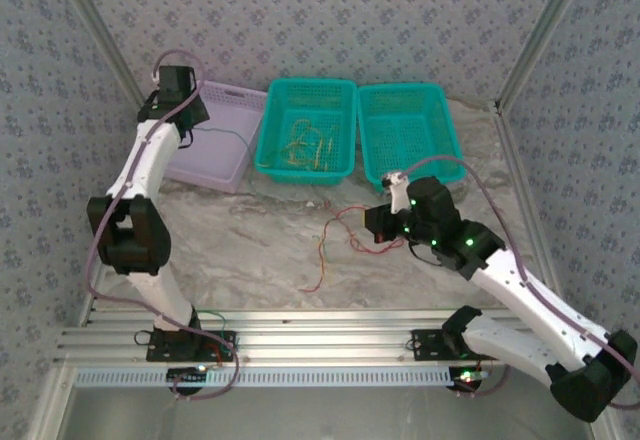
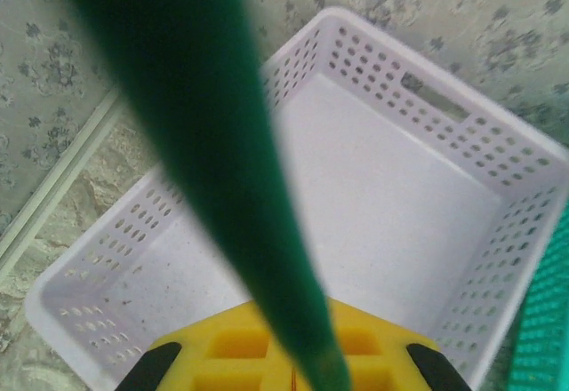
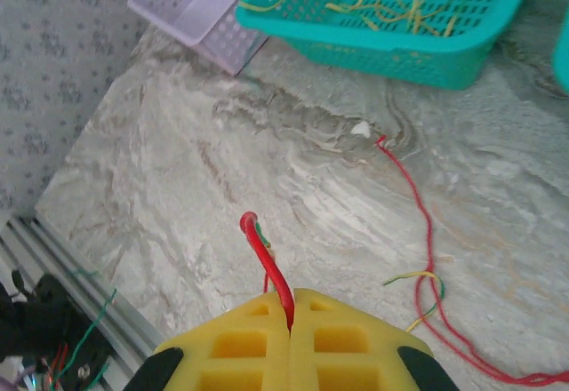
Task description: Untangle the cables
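My left gripper (image 1: 188,120) hangs over the lavender basket (image 1: 228,168), shut on a green cable (image 2: 231,160) that runs blurred past the lens to the pads (image 2: 240,351). In the top view that green cable (image 1: 225,132) trails over the basket. My right gripper (image 1: 378,225) is high over the table centre-right, its yellow fingers (image 3: 351,338) shut on a red cable (image 3: 267,262) that loops up from them. More red cable (image 3: 425,231) lies on the marble, crossed by a green-yellow wire (image 3: 418,278). The tangle (image 1: 345,228) trails toward the front (image 1: 316,278).
A teal basket (image 1: 272,125) at the back centre holds several yellow and green wires (image 1: 305,145); it also appears in the right wrist view (image 3: 382,49). A second teal basket (image 1: 372,130) stands to its right. An aluminium rail (image 1: 330,335) edges the front.
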`<control>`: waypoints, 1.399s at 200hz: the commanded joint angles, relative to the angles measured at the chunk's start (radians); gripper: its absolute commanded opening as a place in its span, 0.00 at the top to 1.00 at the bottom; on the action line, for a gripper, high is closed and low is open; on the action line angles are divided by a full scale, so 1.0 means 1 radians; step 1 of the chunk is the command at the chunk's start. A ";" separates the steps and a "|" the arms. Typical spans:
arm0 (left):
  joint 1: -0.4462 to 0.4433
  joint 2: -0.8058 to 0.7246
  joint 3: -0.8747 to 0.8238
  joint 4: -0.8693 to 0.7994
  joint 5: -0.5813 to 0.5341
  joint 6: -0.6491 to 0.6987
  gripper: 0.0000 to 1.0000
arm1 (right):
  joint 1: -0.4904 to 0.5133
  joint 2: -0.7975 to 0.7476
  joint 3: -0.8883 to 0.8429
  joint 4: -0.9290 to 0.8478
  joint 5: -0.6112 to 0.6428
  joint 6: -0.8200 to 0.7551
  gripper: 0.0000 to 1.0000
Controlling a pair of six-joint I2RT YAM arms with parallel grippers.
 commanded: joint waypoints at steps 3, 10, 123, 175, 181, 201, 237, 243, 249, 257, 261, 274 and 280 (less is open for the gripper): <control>0.006 0.070 0.048 -0.050 -0.001 0.020 0.86 | 0.052 0.042 0.075 -0.013 0.035 -0.070 0.78; 0.007 0.077 0.043 -0.051 0.012 0.013 0.82 | 0.067 0.051 0.084 -0.013 0.036 -0.076 0.69; -0.017 -0.232 -0.124 -0.025 0.081 -0.122 0.00 | 0.240 0.236 0.122 0.103 -0.207 -0.059 0.36; -0.023 -0.513 -0.301 -0.082 0.032 -0.204 0.00 | 0.318 0.493 0.160 0.216 -0.309 0.018 0.40; -0.025 -0.552 -0.326 -0.083 0.023 -0.204 0.00 | 0.324 0.522 0.170 0.228 -0.314 0.028 0.40; -0.025 -0.668 -0.376 -0.115 0.017 -0.197 0.00 | 0.349 0.622 0.205 0.277 -0.345 0.061 0.41; -0.023 -0.819 -0.428 -0.188 -0.003 -0.165 0.00 | 0.451 0.788 0.303 0.340 -0.346 0.095 0.41; -0.023 -0.843 -0.442 -0.192 -0.007 -0.163 0.00 | 0.465 0.810 0.319 0.344 -0.346 0.098 0.41; -0.023 -0.866 -0.456 -0.192 -0.012 -0.159 0.00 | 0.478 0.828 0.321 0.353 -0.342 0.101 0.41; -0.024 -0.892 -0.474 -0.194 -0.021 -0.161 0.00 | 0.491 0.845 0.357 0.358 -0.330 0.100 0.41; -0.023 -0.904 -0.484 -0.194 -0.027 -0.162 0.00 | 0.496 0.853 0.364 0.358 -0.326 0.100 0.41; -0.023 -0.943 -0.520 -0.178 -0.021 -0.157 0.00 | 0.509 0.882 0.387 0.347 -0.327 0.100 0.41; -0.024 -0.957 -0.537 -0.170 -0.021 -0.153 0.00 | 0.516 0.895 0.397 0.346 -0.331 0.099 0.41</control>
